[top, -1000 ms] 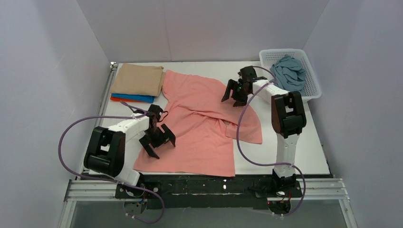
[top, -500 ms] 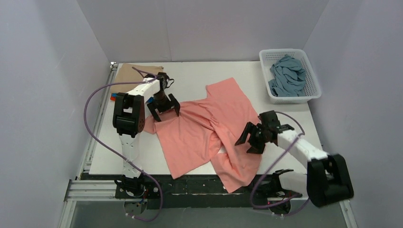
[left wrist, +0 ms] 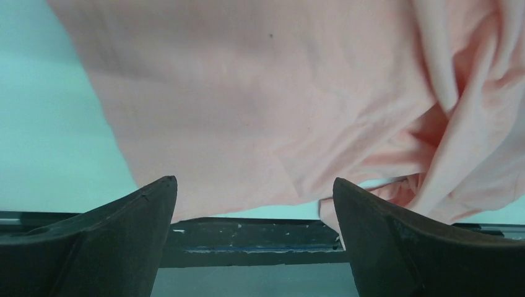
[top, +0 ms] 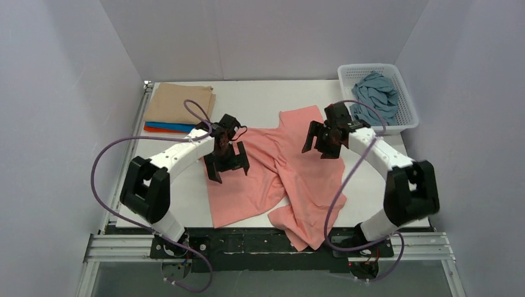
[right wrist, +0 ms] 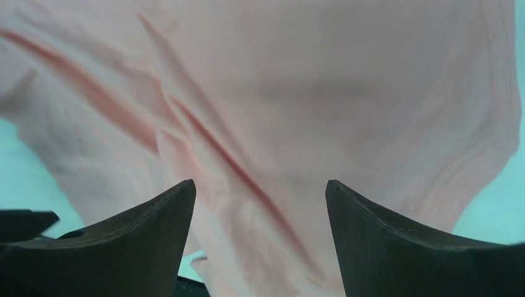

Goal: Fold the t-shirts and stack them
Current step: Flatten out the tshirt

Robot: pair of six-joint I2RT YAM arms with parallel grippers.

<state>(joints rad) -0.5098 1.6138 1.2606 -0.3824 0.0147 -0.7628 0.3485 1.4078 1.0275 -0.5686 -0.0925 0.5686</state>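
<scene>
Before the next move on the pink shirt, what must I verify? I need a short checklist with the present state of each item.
1. Left end effector open, empty: ok.
2. Right end effector open, empty: ok.
3. Salmon-pink t-shirt lying flat: not ok, bunched in the middle.
4. Shirt wholly on the table: not ok, one corner overhangs the near edge.
5. Folded stack tidy, tan t-shirt on top: ok.

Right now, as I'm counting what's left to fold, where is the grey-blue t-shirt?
In the top view, the grey-blue t-shirt lies crumpled inside the white mesh basket at the far right corner of the table, just beyond the right gripper.
</scene>
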